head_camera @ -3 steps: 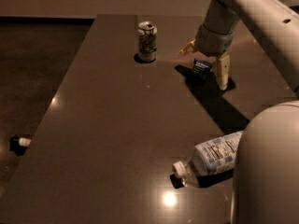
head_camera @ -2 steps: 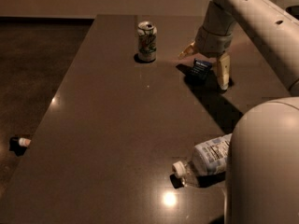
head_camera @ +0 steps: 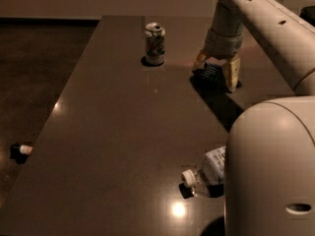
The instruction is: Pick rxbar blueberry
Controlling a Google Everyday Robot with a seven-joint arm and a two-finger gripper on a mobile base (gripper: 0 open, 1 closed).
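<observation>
Tool [head_camera: 213, 76] placement is seen at the far right of the worktop [head_camera: 123, 132], where it is lowered from the pale arm [head_camera: 266, 18]. Its two fingers [head_camera: 232, 73] are spread wide, and the rxbar blueberry [head_camera: 208, 73] is flanked by them, lying flat on the worktop; whether it is touched by the fingers cannot be told. A green-and-white can [head_camera: 154, 43] is stood upright to the left, well apart from the bar. A clear bottle [head_camera: 209, 173] is laid on its side at the near edge, partly hidden by the robot's body [head_camera: 270, 181].
</observation>
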